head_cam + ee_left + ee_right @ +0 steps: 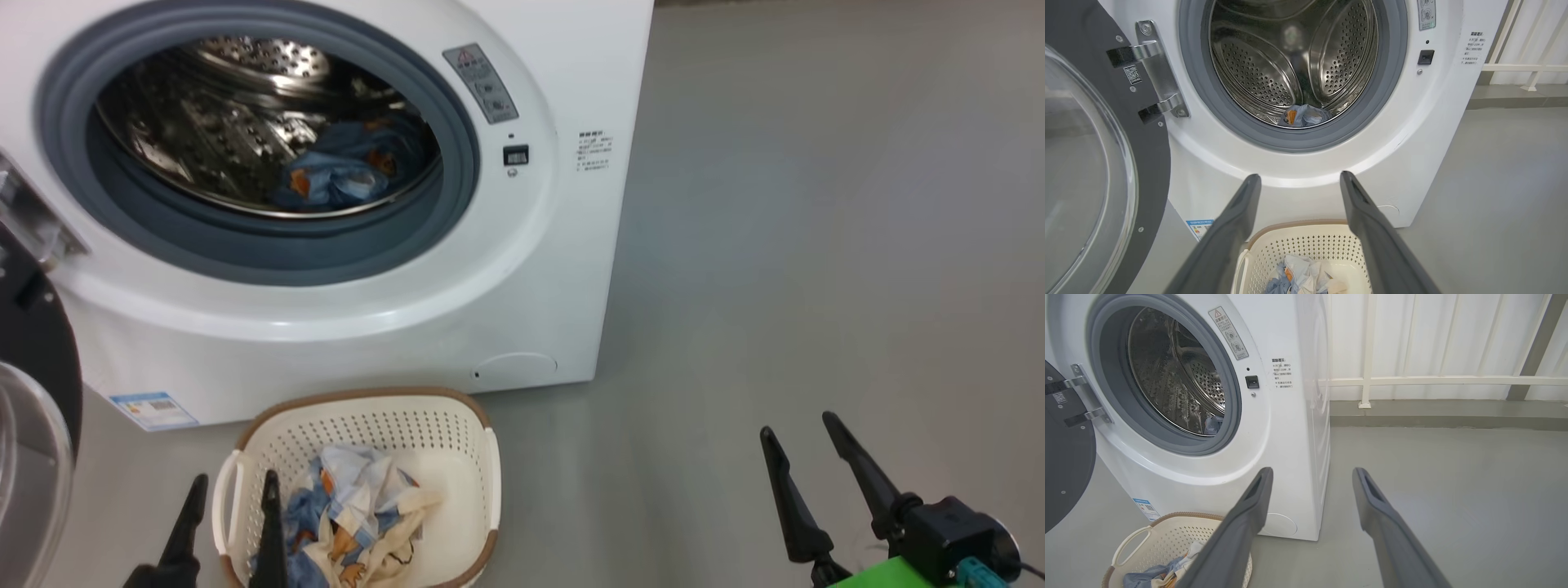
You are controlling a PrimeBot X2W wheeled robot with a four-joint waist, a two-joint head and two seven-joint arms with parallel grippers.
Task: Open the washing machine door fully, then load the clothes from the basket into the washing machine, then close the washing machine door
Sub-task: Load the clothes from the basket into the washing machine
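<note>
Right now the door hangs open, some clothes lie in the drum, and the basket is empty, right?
No: the basket is not empty; blue and cream clothes lie in it, as the head view shows. The door is open, and some clothes lie in the drum.

door (1152, 179) hangs open; blue clothes (351, 510) lie in washing machine (522, 278) and basket (371, 425).

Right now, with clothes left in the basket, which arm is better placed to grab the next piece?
Left. The left tool is open at the basket's left edge, nearer to the clothes in it. The right tool is open too, but over the floor, well off to the basket's side.
</note>
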